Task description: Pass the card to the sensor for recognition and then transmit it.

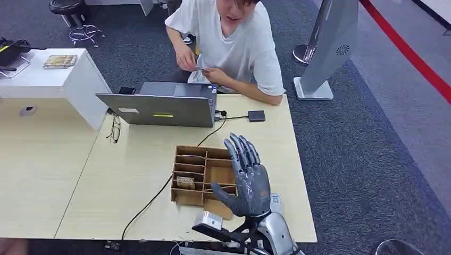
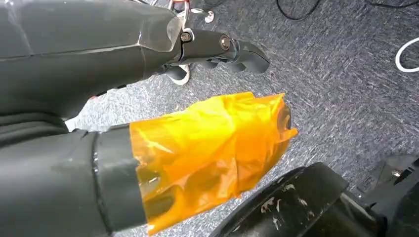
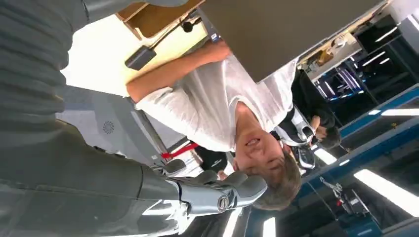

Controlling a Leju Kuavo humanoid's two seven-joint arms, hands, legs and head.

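Note:
My right hand (image 1: 247, 178) is raised above the near right part of the table, palm facing forward, fingers spread and straight, holding nothing. Its fingers (image 3: 217, 195) point toward the person in the right wrist view. Just left of it stands a wooden divided tray (image 1: 198, 197) with a small card (image 1: 185, 182) lying in one front compartment. The black sensor box (image 1: 256, 116), also seen as the sensor box (image 3: 141, 57), lies on the table's far side on a cable. The person across the table holds a small card (image 1: 201, 68) in both hands. My left hand (image 2: 113, 59) hangs over the carpet, its thumb (image 2: 207, 148) wrapped in orange tape, with nothing in it.
An open grey laptop (image 1: 159, 109) stands at the table's far edge in front of the seated person (image 1: 239, 42). Glasses (image 1: 115, 129) lie left of it. A white cabinet (image 1: 48, 74) stands at the far left, and a grey kiosk stand (image 1: 324, 48) is on the carpet to the right.

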